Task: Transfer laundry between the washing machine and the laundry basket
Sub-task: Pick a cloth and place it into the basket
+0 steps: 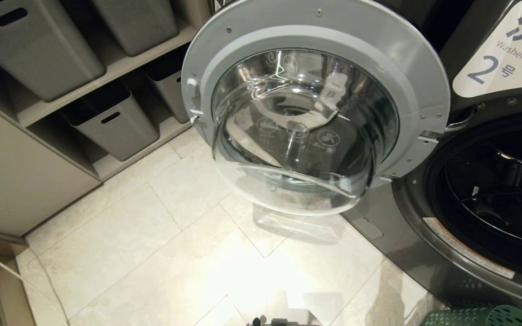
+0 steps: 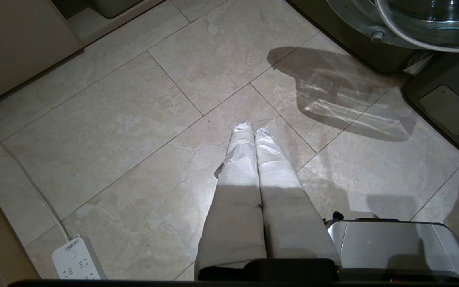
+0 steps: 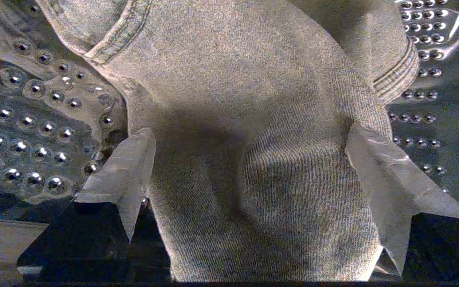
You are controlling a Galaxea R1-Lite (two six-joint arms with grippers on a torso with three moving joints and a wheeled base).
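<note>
Right end effector is reaching inside the perforated steel drum of the washing machine, its fingers spread wide on either side of the grey laundry lying there, not clamped on it. Left end effector is hanging over the tiled floor with fingers pressed together, holding nothing. Washing machine's round glass door is standing open to the left. Green laundry basket is sitting just before the machine, at the near right.

Left end effector parked, fingers pressed together and pointing forward; right end effector spread wide.
</note>
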